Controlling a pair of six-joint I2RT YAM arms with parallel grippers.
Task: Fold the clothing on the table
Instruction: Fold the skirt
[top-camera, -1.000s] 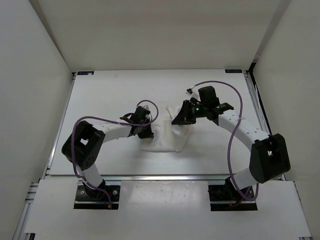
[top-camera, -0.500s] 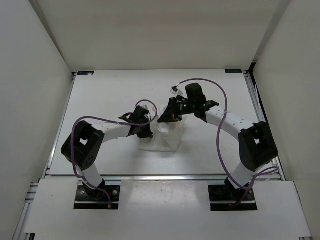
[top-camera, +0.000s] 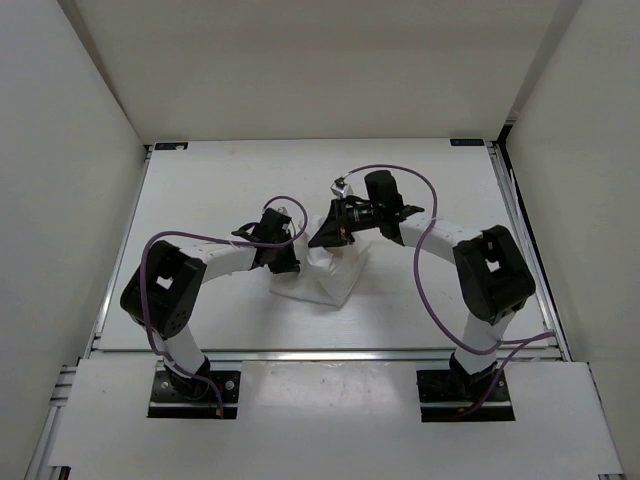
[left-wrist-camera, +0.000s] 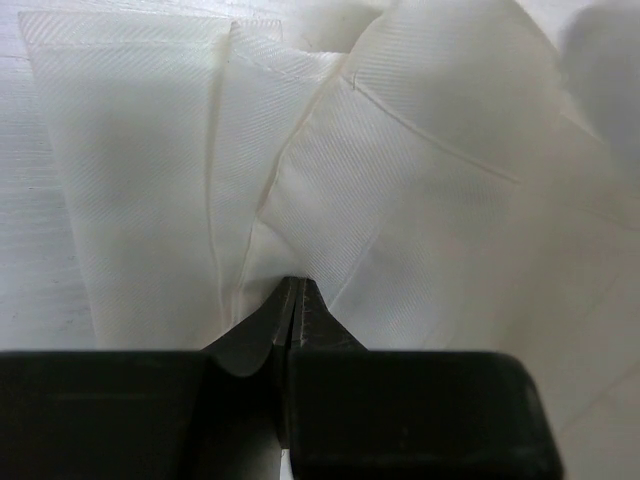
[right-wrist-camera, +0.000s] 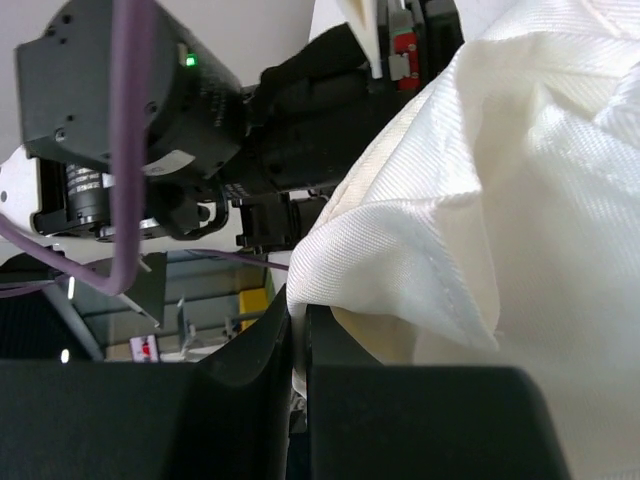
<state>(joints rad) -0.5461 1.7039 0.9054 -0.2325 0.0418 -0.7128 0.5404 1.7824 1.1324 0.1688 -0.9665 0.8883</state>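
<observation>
White clothing (top-camera: 322, 284) lies bunched, lengthwise left-right on the table (top-camera: 200, 190).

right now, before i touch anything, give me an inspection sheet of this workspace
surface: matte white table edged with metal rails
job's things: white clothing bunched mid-table between the arms, not yet neatly folded
clutter: nothing seen
grippers: left gripper shut on a fold of the clothing; right gripper shut on a raised clothing edge
cables: purple cables loop along both arms
surroundings: plain white walls on three sides
</observation>
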